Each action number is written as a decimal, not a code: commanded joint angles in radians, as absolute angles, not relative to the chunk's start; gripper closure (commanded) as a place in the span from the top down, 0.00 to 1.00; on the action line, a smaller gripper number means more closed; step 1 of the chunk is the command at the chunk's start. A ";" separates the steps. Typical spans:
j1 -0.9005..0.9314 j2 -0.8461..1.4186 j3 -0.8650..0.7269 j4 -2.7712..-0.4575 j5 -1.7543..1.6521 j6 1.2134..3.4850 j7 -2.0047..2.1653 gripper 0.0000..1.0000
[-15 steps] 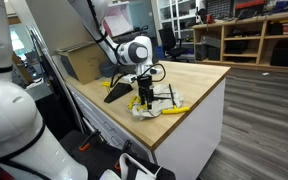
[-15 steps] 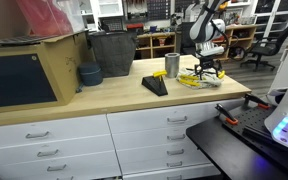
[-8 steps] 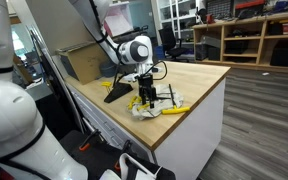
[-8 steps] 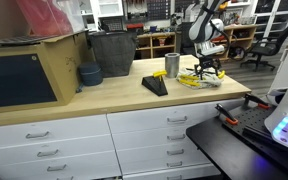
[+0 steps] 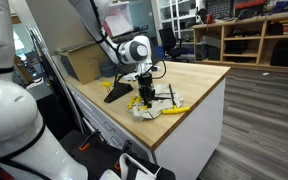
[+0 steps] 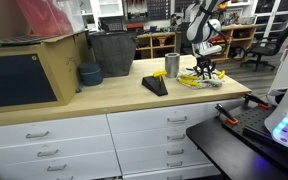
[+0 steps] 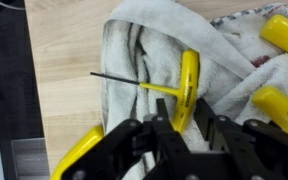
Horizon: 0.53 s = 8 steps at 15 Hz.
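The yellow T-handled hex key with a thin black shaft [image 7: 187,85] lies on a crumpled white cloth [image 7: 134,55], with the shaft pointing across the folds toward bare wood. The gripper [image 7: 184,125] stands over it with its jaws drawn partway in, one finger on each side of the handle's near end. I cannot tell whether the pads actually press on the plastic, because the fingers hide the contact.

The fingers sit toward one end of the handle rather than its middle, so I judge the key could pivot between them and swing shaft-down if raised. The smooth, rounded handle could also slip out sideways under a squeeze. A fold of cloth might get pinched with it — that would drag the cloth and the other yellow-handled tools [image 7: 282,36] lying just beside the key (another shows at the lower left of the wrist view).

The cloth rests near one end of a pale wooden worktop [image 6: 114,98] above white drawer cabinets [image 6: 144,140]. Further along the worktop sit a black wedge-shaped object [image 6: 155,86], a metal cup [image 6: 172,65], a dark grey bin [image 6: 111,52], a blue-grey bowl [image 6: 90,74] and a large cardboard box [image 6: 44,70]. The room is a workshop — wooden shelving [image 5: 254,35] lines the far wall.
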<state>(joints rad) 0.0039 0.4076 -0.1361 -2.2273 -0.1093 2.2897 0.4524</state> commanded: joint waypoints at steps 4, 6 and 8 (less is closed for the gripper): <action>-0.003 0.382 -0.142 -2.233 -0.098 2.274 0.412 0.04; -0.012 0.348 -0.140 -2.250 -0.077 2.281 0.406 0.04; -0.027 0.305 -0.137 -2.261 -0.034 2.277 0.409 0.04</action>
